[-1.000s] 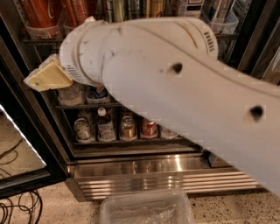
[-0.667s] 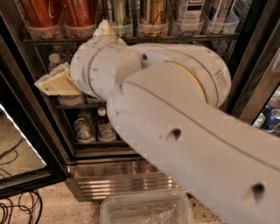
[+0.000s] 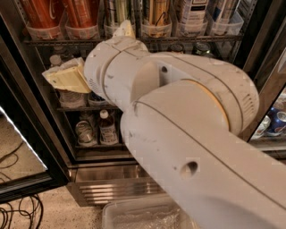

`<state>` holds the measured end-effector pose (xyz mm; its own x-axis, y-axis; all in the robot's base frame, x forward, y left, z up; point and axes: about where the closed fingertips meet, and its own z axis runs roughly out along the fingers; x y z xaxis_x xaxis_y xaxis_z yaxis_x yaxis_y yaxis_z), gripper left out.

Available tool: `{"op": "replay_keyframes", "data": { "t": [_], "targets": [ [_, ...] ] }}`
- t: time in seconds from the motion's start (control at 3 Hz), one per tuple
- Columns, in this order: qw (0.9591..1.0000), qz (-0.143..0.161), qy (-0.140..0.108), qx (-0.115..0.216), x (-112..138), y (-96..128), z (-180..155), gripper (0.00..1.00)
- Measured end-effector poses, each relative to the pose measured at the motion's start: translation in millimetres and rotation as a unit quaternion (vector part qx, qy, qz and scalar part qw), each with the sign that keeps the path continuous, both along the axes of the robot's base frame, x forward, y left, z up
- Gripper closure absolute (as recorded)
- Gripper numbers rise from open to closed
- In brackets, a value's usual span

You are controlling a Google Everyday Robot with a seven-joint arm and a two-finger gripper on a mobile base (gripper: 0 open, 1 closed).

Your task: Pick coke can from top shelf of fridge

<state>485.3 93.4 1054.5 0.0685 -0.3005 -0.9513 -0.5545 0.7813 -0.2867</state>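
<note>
- Arm point(image 3: 187, 147): thick white links fill the frame from 5 o'clock up to centre, with the elbow bulging at 3 o'clock.
- Gripper point(image 3: 69, 78): cream end piece at 10 o'clock, inside the open fridge point(image 3: 31, 112), below the top shelf point(image 3: 44, 41). Whether it is apart or together: apart.
- It holds nothing visible.
- Coke can point(image 3: 82, 11): upright at 11 o'clock on the top shelf, in a clear tub point(image 3: 82, 31), with a second red can point(image 3: 42, 12) just beside it at its 9 o'clock. The gripper is clear of both.
- Gold cans point(image 3: 156, 11) at 12 o'clock, same shelf.
- The arm blocks most of the middle racks.
- Bottle point(image 3: 107, 127) and a jar point(image 3: 84, 132) show low at 8 o'clock.
- Steel base point(image 3: 111, 188) at 7 o'clock; plastic bin point(image 3: 134, 214) at 6 o'clock; cables point(image 3: 18, 210) on the floor far left.
- Blue cans point(image 3: 277, 120) at 3 o'clock, next compartment.
</note>
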Motion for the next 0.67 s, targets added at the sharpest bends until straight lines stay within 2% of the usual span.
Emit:
{"op": "replay_keyframes", "data": {
  "t": [0.33, 0.67],
  "targets": [
    [0.9999, -0.002, -0.009, 0.008, -6.3, 3.2, 0.9, 0.0],
    [0.9992, -0.005, -0.035, 0.021, -9.2, 3.8, 4.7, 0.0]
  ]
}}
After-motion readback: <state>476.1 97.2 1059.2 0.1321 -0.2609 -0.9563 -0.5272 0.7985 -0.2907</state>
